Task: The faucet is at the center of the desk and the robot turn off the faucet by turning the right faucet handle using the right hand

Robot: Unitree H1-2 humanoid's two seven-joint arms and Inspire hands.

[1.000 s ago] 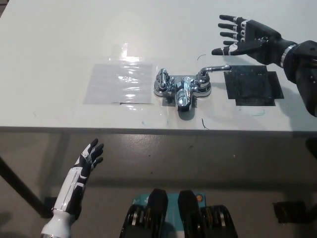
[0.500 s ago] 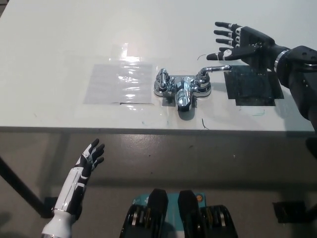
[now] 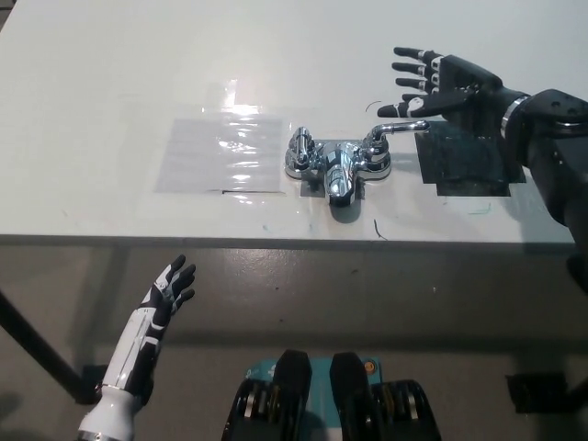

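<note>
A chrome faucet [image 3: 337,163] stands at the middle of the white desk [image 3: 110,83], spout toward the front edge. Its right handle [image 3: 397,130] points out to the right, and its left handle [image 3: 300,143] sits close to the body. My black right hand [image 3: 439,84] hovers open just behind and above the tip of the right handle, fingers spread toward the left, touching nothing. My white left hand [image 3: 163,296] rests open below the desk's front edge at the lower left.
A clear glossy sheet [image 3: 220,152] lies taped on the desk left of the faucet. A dark square patch [image 3: 469,161] lies right of the faucet, under my right forearm. The desk's front edge [image 3: 276,241] runs across the picture.
My right hand has come down slightly over the desk, closing in on the right handle's tip. The faucet handles have not turned. The left hand stays put.
</note>
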